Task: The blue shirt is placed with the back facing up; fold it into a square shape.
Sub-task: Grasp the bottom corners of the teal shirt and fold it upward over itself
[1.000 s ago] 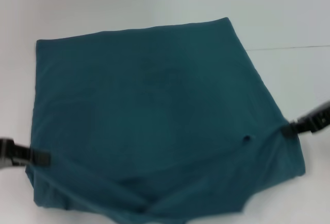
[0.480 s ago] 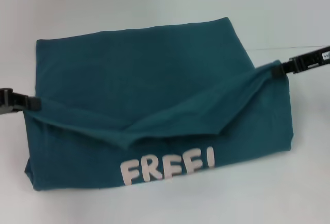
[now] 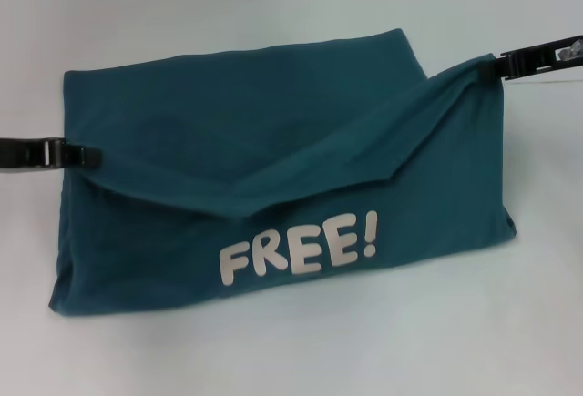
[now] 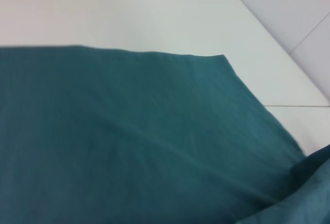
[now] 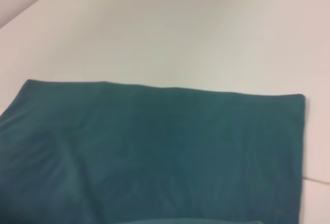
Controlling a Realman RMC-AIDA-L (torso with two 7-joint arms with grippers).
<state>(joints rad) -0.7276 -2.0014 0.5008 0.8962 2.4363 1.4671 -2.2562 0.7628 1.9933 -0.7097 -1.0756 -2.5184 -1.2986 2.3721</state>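
Note:
The blue shirt (image 3: pixel 228 132) lies on the white table, its near part lifted and folded back so the white "FREE!" lettering (image 3: pixel 296 248) faces me. My left gripper (image 3: pixel 77 155) is shut on the shirt's left lifted corner. My right gripper (image 3: pixel 496 66) is shut on the right lifted corner, held higher and farther back. The lifted edge sags in the middle between them. The flat plain cloth also shows in the left wrist view (image 4: pixel 129 141) and in the right wrist view (image 5: pixel 154 152); neither shows fingers.
The white table (image 3: pixel 273 5) surrounds the shirt on all sides. A thin seam line (image 3: pixel 537 82) runs across the table at the right. Nothing else stands on it.
Both grippers have lifted the shirt's near edge and carried it away from me over the shirt. The lettering has come fully into view. The right gripper rose more than the left.

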